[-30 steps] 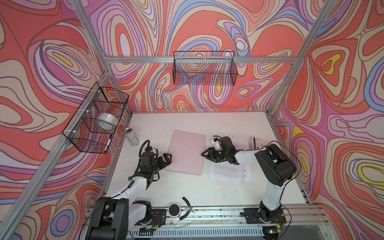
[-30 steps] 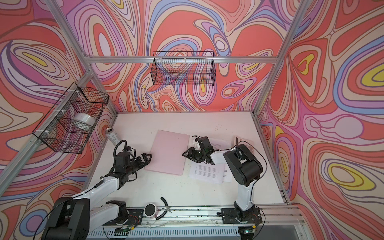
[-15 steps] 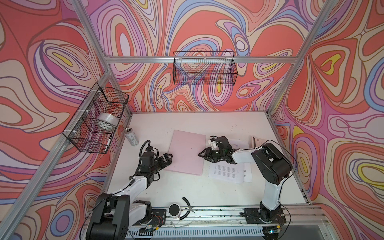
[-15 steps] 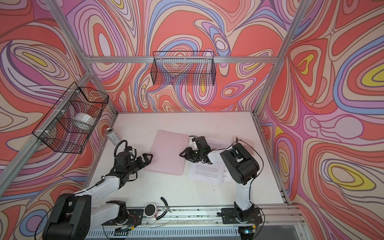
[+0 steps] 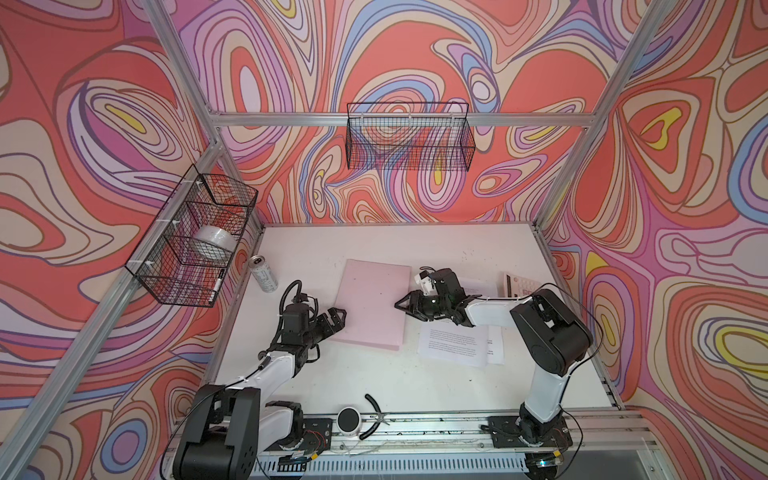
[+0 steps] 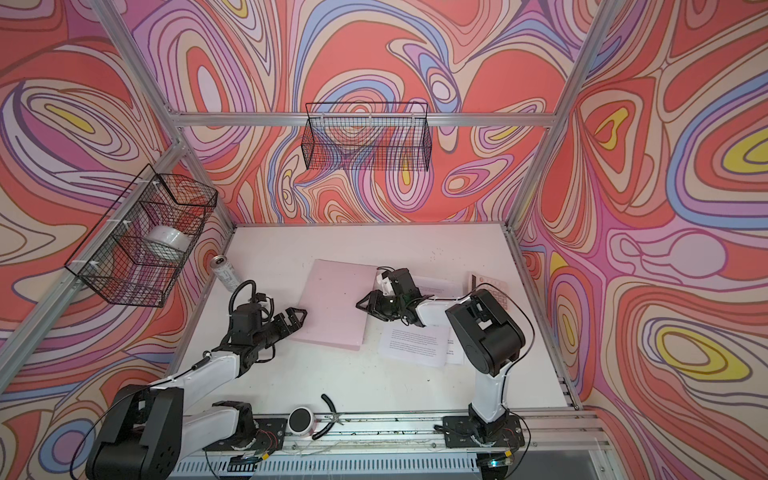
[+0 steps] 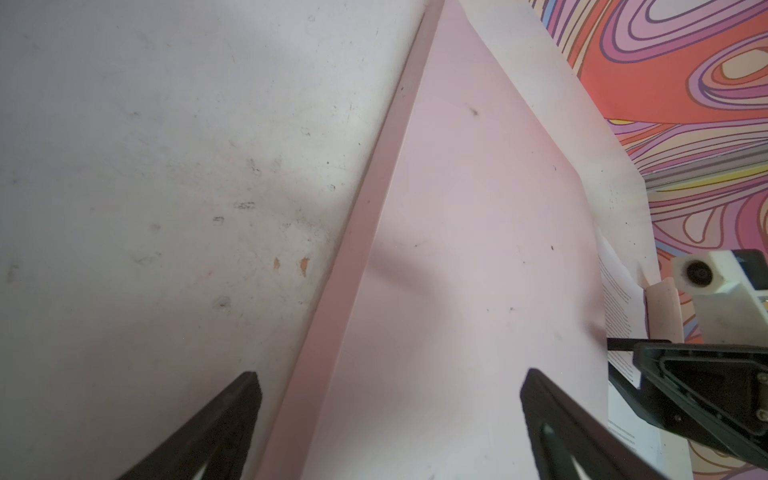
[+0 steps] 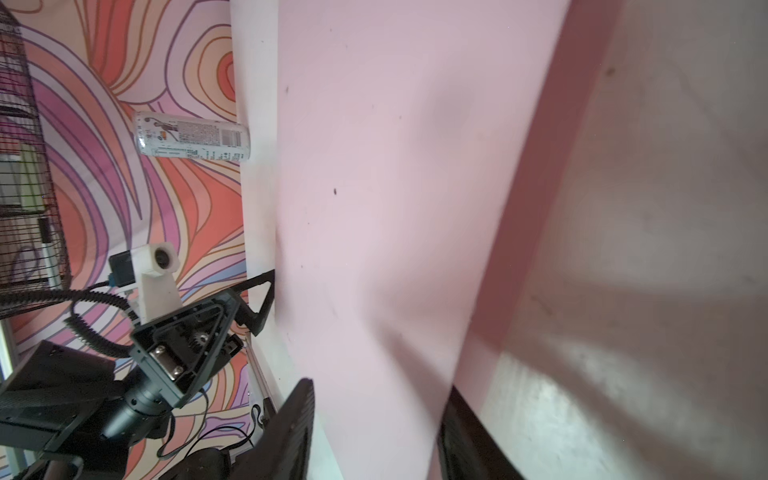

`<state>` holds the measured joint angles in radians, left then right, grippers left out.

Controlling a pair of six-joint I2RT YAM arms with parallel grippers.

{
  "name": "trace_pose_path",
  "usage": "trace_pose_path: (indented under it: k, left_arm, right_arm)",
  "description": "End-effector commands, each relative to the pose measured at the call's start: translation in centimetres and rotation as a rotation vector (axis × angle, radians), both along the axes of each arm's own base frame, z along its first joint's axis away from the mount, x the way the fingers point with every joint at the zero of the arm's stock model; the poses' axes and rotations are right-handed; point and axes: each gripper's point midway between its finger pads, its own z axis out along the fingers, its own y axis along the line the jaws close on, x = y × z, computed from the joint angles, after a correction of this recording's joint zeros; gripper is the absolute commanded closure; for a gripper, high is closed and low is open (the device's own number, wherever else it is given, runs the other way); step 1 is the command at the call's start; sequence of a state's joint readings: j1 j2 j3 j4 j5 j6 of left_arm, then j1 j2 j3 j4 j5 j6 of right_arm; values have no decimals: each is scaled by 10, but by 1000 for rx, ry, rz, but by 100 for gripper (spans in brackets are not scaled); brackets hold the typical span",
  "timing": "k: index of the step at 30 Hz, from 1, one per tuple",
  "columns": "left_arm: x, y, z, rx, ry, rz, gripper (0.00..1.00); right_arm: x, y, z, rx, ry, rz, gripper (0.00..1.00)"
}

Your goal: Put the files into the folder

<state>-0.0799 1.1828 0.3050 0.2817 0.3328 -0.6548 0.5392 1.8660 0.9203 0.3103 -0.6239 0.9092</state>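
Right jaws, half-spread, straddled the 3 o'clock edge of the folder [image 5: 372, 303], long axis 12-to-6; left jaws sat spread wide by its 8 o'clock edge.

White table [image 5: 374, 386]: pink folder [image 5: 374, 307], files [image 5: 453, 347], can [image 5: 263, 274], keypad card [image 5: 519, 284].

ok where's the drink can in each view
In a top view: drink can at the table's left edge, left of the folder.
In a top view: same spot.
Left wrist: not in it.
Right wrist: beyond the folder's far side.
Shared landmark: the pink folder, in all four.
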Motion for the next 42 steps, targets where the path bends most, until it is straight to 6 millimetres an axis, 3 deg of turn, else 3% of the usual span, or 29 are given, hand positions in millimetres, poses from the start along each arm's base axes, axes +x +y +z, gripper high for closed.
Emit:
trace_pose_path:
  k: [1, 8, 15, 19, 23, 28, 34, 36, 42]
  left_arm:
    - [0, -7, 4, -5, -20, -41, 2]
    - [-4, -6, 16, 38, -45, -71, 2]
    - [-15, 7, 41, 303, -115, -60, 0]
    - [-21, -3, 62, 467, -199, -95, 0]
    - [-30, -26, 81, 642, -298, -157, 1]
    - [-42, -68, 100, 870, -434, -270, 5]
    - [-48, -109, 89, 947, -468, -367, 9]
    - [-43, -127, 97, 918, -487, -380, 10]
    - [-38, -146, 89, 925, -491, -403, 16]
  right_arm:
    - [0, 20, 21, 154, -31, 52, 59]
    - [0, 26, 23, 238, 3, 48, 100]
    - [2, 14, 29, 137, 22, -11, 100]
    - [9, 4, 39, 37, 42, -73, 100]
    - [14, 2, 49, -1, 77, -101, 100]
    - [20, 8, 70, 53, 140, -105, 100]
    - [25, 12, 79, 85, 164, -102, 100]
    - [26, 13, 81, 95, 159, -103, 100]
    - [24, 12, 87, 106, 149, -99, 100]
